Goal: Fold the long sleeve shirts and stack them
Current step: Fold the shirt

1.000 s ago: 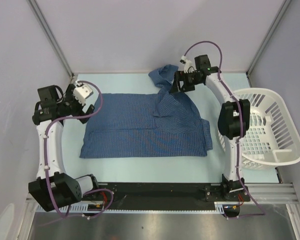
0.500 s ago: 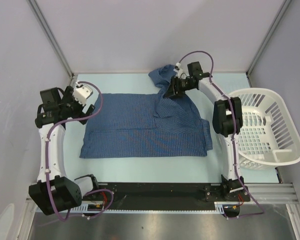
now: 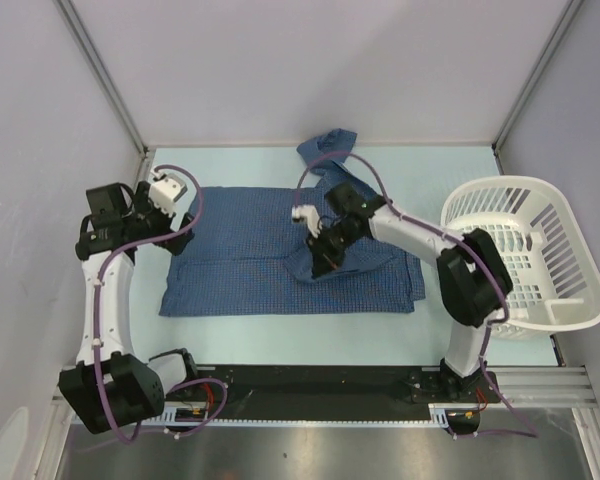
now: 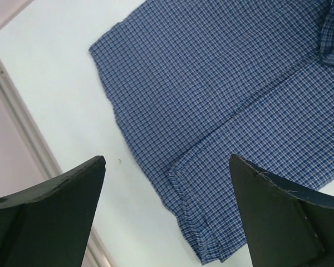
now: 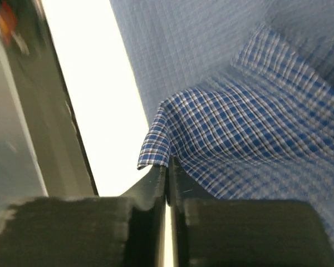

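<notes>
Across the middle of the pale desk (image 3: 280,330), seen from above, a blue checked long sleeve shirt (image 3: 240,265) lies spread out mostly flat. A sleeve is bunched at the shirt's far edge. A white slatted laundry basket (image 3: 580,310) stands just off the shirt's right side. The left hand (image 3: 177,228) hangs at the shirt's left far corner, near the cloth. The right hand (image 3: 318,268) is over the shirt's middle, right of centre, its tip down among a raised fold of cloth. From this height I cannot tell how either hand's fingers stand.

Looking down from the left wrist, the left hand (image 4: 167,161) is spread wide, its two dark fingers (image 4: 55,211) well apart and touching nothing. Between and beyond them lies the shirt (image 4: 211,83), with a folded edge running across it and a hemmed corner near the lower middle of the view. Bare desk (image 4: 61,94) shows on the shirt's left.

Close up from the right wrist, the right hand (image 5: 168,178) has its fingers pressed together on the shirt (image 5: 250,128), pinching a corner of checked cloth (image 5: 155,156) that stands up just above the fingertips. More of the shirt lies blurred behind that corner, and a bright strip of desk (image 5: 94,100) runs along the shirt's left.
</notes>
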